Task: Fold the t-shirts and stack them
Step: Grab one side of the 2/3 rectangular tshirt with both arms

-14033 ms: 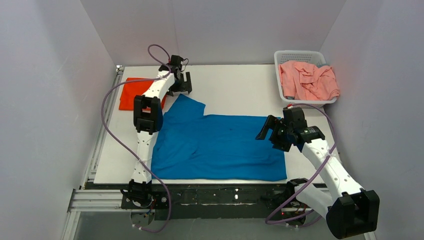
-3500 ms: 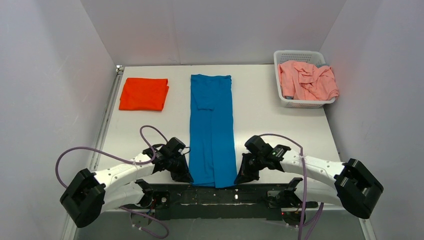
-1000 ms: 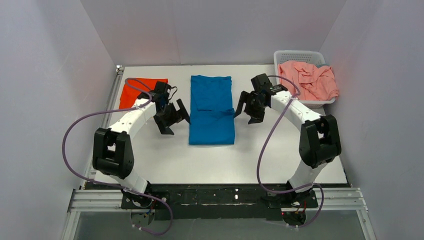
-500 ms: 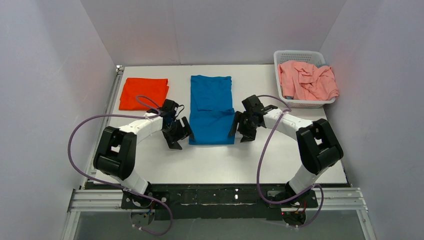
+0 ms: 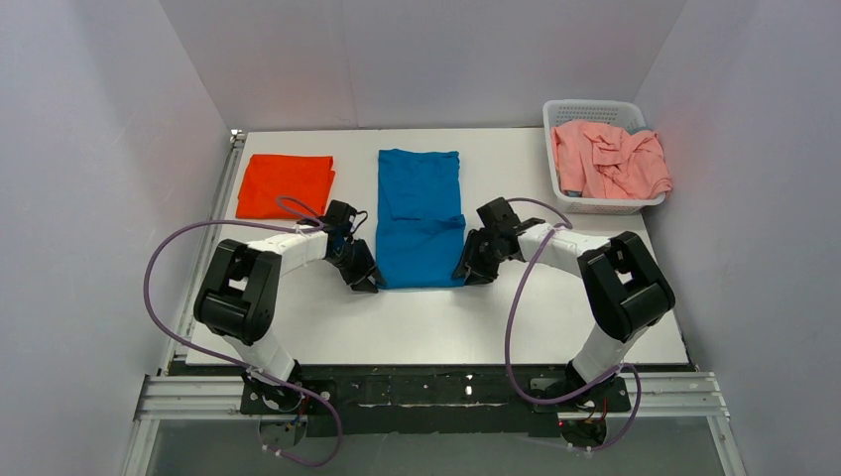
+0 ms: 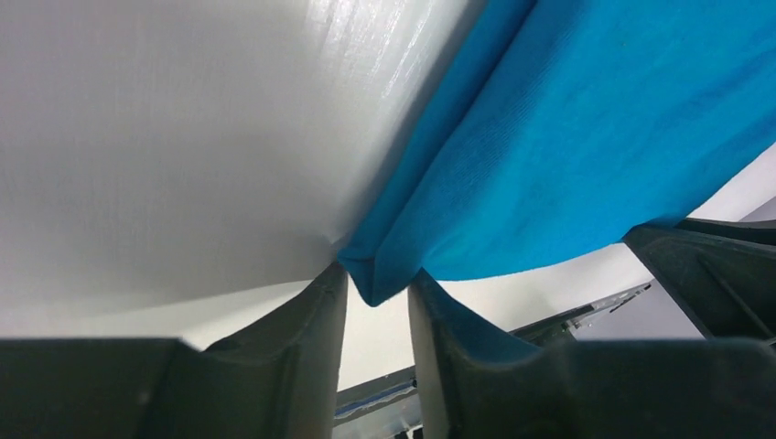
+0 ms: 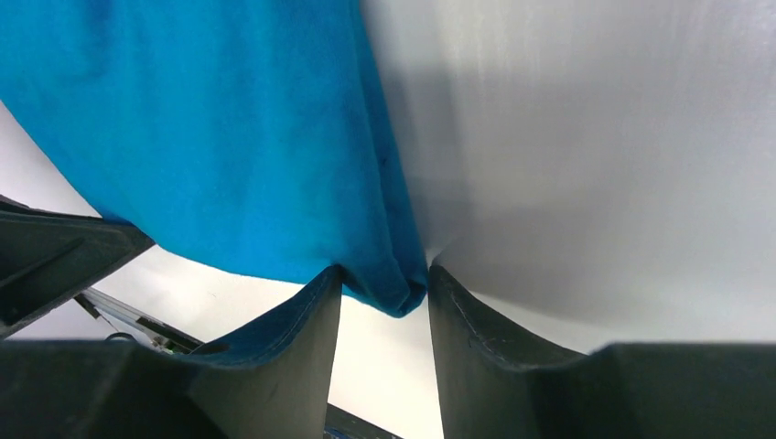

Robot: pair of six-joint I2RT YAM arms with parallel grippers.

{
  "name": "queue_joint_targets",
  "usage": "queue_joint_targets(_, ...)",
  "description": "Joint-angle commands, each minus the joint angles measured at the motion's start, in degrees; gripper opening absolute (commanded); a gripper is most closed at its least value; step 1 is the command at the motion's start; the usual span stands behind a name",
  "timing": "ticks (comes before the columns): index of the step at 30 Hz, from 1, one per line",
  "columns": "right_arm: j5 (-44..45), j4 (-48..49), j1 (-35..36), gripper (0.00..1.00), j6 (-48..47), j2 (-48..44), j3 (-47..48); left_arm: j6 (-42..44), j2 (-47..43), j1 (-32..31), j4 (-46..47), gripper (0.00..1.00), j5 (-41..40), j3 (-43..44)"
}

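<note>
The blue t-shirt (image 5: 420,213) lies folded in a long rectangle at the table's middle, its near half doubled over. My left gripper (image 5: 369,280) sits at its near-left corner. In the left wrist view the blue cloth (image 6: 549,137) ends in a corner pinched between the tips of my left gripper (image 6: 377,279). My right gripper (image 5: 464,273) sits at the near-right corner. There the blue cloth (image 7: 229,119) fills the gap of my right gripper (image 7: 384,279), touching both fingers. A folded orange t-shirt (image 5: 286,185) lies at the back left.
A white basket (image 5: 595,107) at the back right holds crumpled pink t-shirts (image 5: 610,159). The white table (image 5: 446,317) stretches bare in front of the blue shirt. Grey walls close in on three sides.
Both grippers came down and inward from beside the blue shirt's middle to its near corners, and their jaws narrowed onto the cloth.
</note>
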Motion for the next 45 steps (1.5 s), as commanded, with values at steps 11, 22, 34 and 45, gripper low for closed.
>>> queue_joint_targets(11,5.1,-2.7,1.8,0.48,0.5,-1.9,-2.4,1.2,5.5,0.0,-6.2,0.00,-3.4,-1.8)
queue_joint_targets(22,3.3,-0.1,2.5,0.24,-1.4,1.1,-1.3,1.1,3.7,-0.1,-1.8,0.00,-2.1,-5.7)
queue_joint_targets(34,-0.3,-3.5,2.6,0.01,-6.2,0.7,-0.8,0.7,-0.1,-0.9,-1.0,0.00,-1.8,-10.8)
queue_joint_targets(45,-5.4,-15.6,10.0,0.01,-5.3,-17.2,-12.0,-6.6,-27.1,-9.6,-10.1,0.00,-6.3,-27.6)
